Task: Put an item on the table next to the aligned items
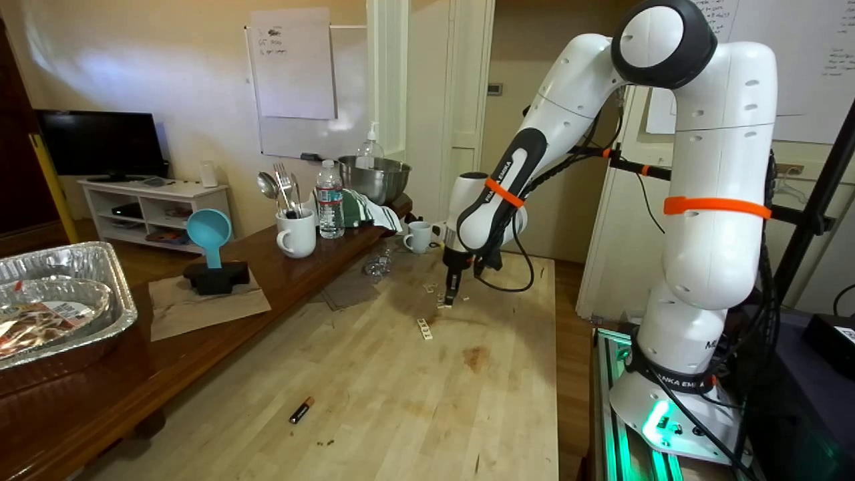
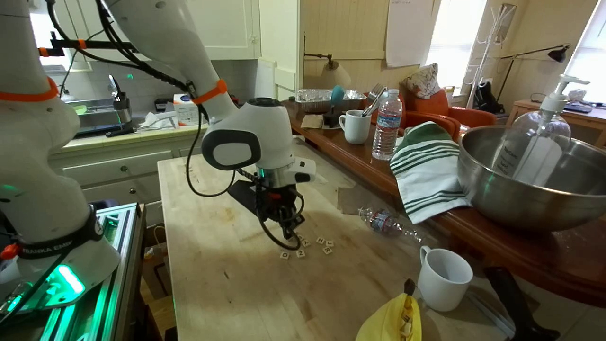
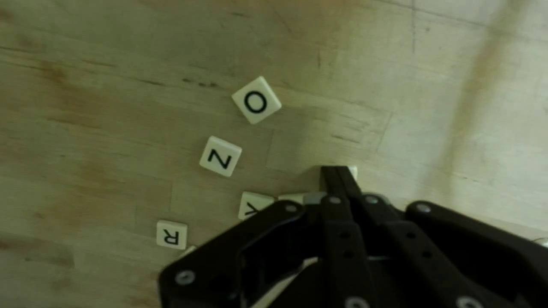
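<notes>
The gripper (image 3: 338, 167) sits low among loose letter tiles (image 3: 220, 156) on the table (image 1: 401, 394), fingers (image 3: 330, 182) pressed together, seemingly at the picking step, and next likely must open around one and carry it beside the tile row (image 1: 425, 329).

This is, it seems, a home with a kitchen part. In an exterior view there are white cupboards (image 2: 227, 33), drawers (image 2: 104, 165) and a counter (image 2: 142, 136), also an orange armchair (image 2: 432, 106) with a patterned cushion (image 2: 423, 81). In an exterior view, a television (image 1: 100, 143) stands on a white cabinet (image 1: 175, 194).
</notes>
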Tool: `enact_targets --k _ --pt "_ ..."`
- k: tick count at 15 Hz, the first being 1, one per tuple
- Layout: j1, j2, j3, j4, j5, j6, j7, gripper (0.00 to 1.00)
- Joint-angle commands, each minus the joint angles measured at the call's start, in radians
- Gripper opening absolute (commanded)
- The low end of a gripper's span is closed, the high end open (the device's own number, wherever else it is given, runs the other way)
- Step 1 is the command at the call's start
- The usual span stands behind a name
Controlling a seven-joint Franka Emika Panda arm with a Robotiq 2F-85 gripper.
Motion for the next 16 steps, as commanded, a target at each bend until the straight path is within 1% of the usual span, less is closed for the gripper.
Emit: enact_targets --k 1,5,11,13,14,15,16 --pt "-0.027 -0.011 0.03 -0.043 0.008 -0.025 -0.15 0.0" --pt "-0.017 -0.021 0.034 -0.06 0.006 -0.033 -0.272 0.0" --pt "0.013 -0.014 0.043 -0.064 -0.009 -0.012 -0.396 0.0" --pt "0.023 -0.014 0.041 -0.063 -0.023 -0.012 -0.417 0.0" --pt "0.024 -0.024 0.049 -0.062 -0.001 -0.026 -0.428 0.0" --pt "0.032 -0.036 0.043 -0.065 -0.008 -0.023 -0.408 0.0" --pt "0.03 -0.059 0.055 -0.07 0.022 -0.03 -0.417 0.0"
